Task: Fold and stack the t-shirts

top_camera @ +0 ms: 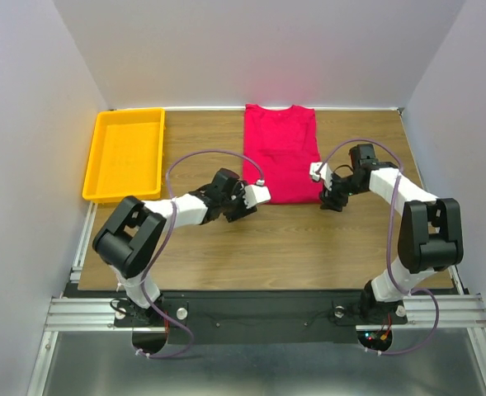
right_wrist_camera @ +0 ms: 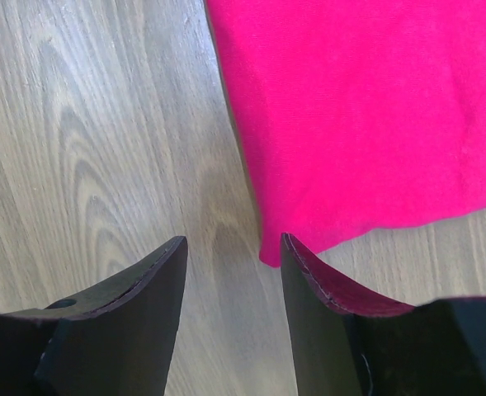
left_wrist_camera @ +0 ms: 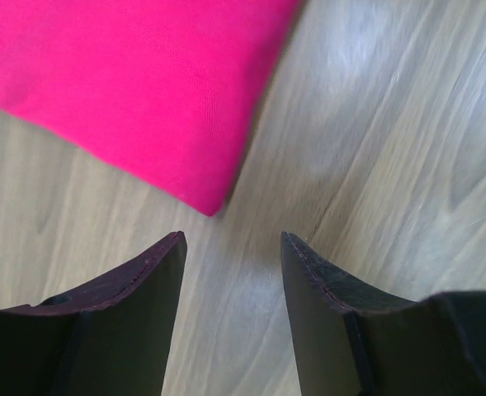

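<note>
The crimson-red cotton t-shirt (top_camera: 280,153) is lying flat. Left gripper (left_wrist_camera: 233,239) and right gripper (right_wrist_camera: 233,241) are hovering spread (one per near corner).

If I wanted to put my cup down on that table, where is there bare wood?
Bare table: the wide strip between the t-shirt and the near edge; the far right corner beside it; a narrower strip between it and the yellow tray. Crowded: the shirt's two near corners, where the left gripper and right gripper sit, open.
</note>
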`<control>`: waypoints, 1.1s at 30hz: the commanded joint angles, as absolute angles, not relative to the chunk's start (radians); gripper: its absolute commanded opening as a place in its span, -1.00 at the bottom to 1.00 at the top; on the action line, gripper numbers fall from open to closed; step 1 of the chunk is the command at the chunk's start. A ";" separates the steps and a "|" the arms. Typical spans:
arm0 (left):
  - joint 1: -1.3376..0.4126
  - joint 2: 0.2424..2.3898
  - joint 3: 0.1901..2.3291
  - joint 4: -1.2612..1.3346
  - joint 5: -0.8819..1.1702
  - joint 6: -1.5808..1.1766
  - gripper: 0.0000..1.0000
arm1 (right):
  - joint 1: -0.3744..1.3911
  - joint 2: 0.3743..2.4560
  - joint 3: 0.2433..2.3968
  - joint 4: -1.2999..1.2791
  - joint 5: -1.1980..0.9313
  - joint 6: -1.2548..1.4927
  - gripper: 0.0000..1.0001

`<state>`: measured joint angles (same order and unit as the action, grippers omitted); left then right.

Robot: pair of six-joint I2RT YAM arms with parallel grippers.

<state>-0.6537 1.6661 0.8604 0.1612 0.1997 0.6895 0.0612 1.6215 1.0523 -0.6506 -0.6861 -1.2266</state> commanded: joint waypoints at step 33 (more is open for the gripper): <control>-0.663 1.859 1.063 0.083 0.216 0.919 -0.77 | 0.067 1.710 1.117 -0.660 -0.661 -1.467 0.14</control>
<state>-0.6552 1.8568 1.0443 0.1219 0.2230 0.9234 0.0612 1.6791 1.0569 -0.6540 -0.6586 -1.4231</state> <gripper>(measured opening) 0.148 0.568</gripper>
